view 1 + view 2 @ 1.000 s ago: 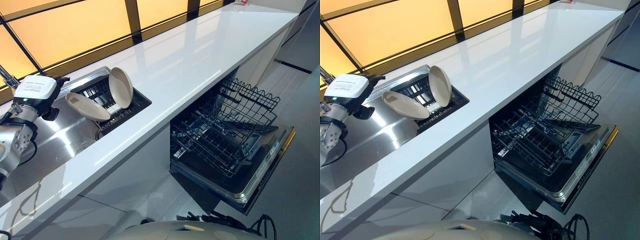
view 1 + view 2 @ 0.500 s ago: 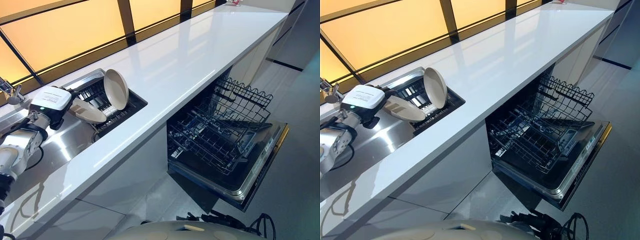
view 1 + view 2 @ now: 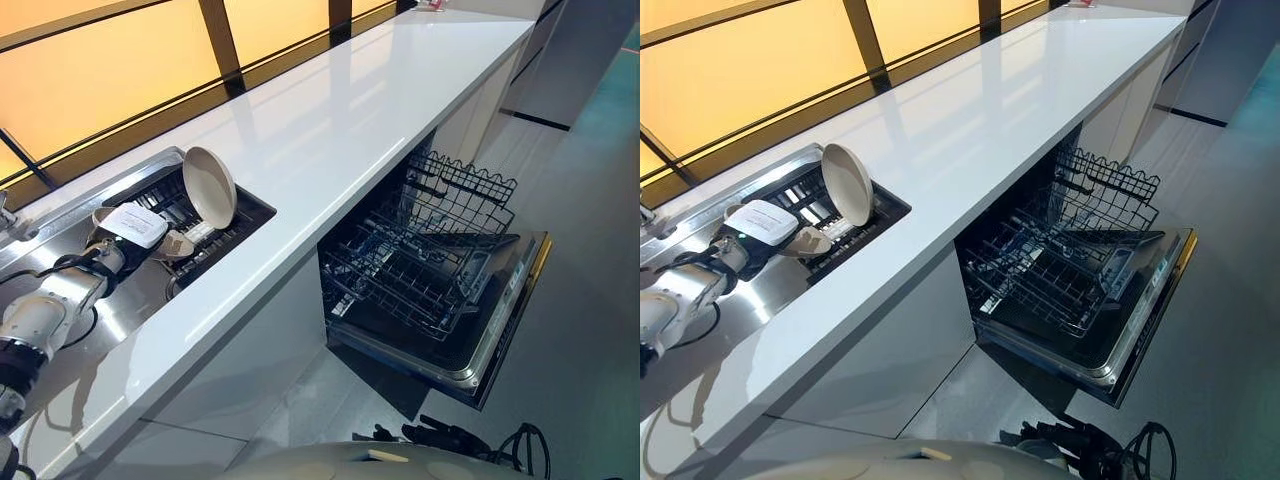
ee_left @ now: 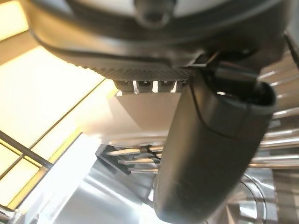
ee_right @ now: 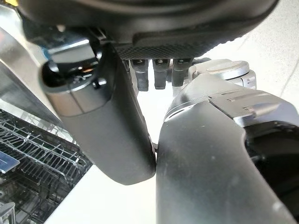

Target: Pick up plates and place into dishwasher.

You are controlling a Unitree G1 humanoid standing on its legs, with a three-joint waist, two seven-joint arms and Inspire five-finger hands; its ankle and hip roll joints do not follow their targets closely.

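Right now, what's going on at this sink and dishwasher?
The left robot hand is down at the rack in the sink, on the tilted plate; its grip can't be judged. A second plate stands upright in the rack. The dishwasher is open, its racks pulled out with no plates in them.
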